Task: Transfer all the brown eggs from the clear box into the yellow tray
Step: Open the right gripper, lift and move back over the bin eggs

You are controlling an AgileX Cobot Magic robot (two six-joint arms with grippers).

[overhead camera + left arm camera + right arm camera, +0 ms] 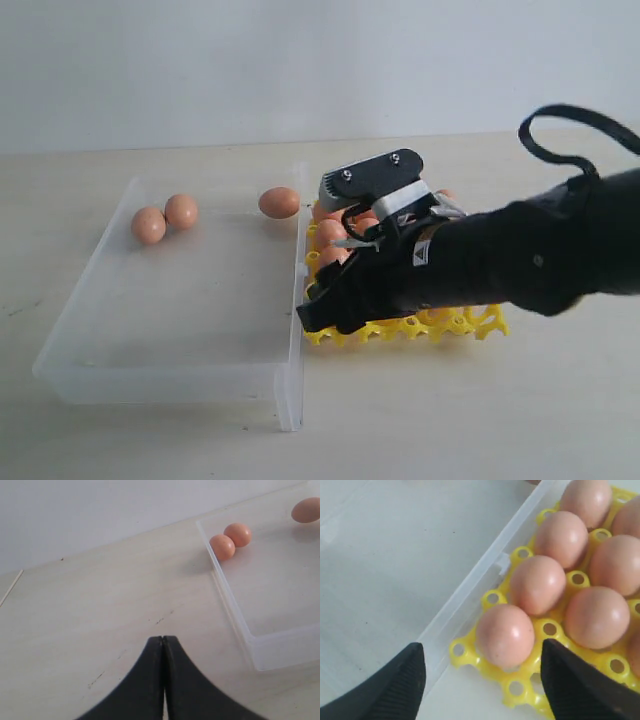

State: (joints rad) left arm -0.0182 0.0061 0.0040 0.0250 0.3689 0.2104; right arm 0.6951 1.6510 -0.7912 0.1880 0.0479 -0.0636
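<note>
Pale tabletop [500, 420], clear box [190, 300] lying flat on it, yellow tray [470, 323] just beside the box's wall

Bench [480, 420]: pale, wood-look surface with a matt finish, faint grain and a few small dark scuffs.

Clear box [150, 385]: transparent colourless plastic, smooth, with slightly frosted walls and a soft sheen.

Yellow tray [520, 686]: bright yellow moulded plastic, smooth and glossy.

Brown eggs [505, 635]: smooth shells in a satin finish with soft highlights.

Right claw [482, 667]: black, matt fingers; plastic or rubber cannot be told.

Left claw [163, 672]: black, matt fingers with fine ridges along the inner edges.

Right arm: a black cloth cover [530, 260], matt and creased. The housing [375, 175] ahead of it is dark and hard with a slight sheen, and it carries a pale grey, metal-looking bracket [400, 205].
</note>
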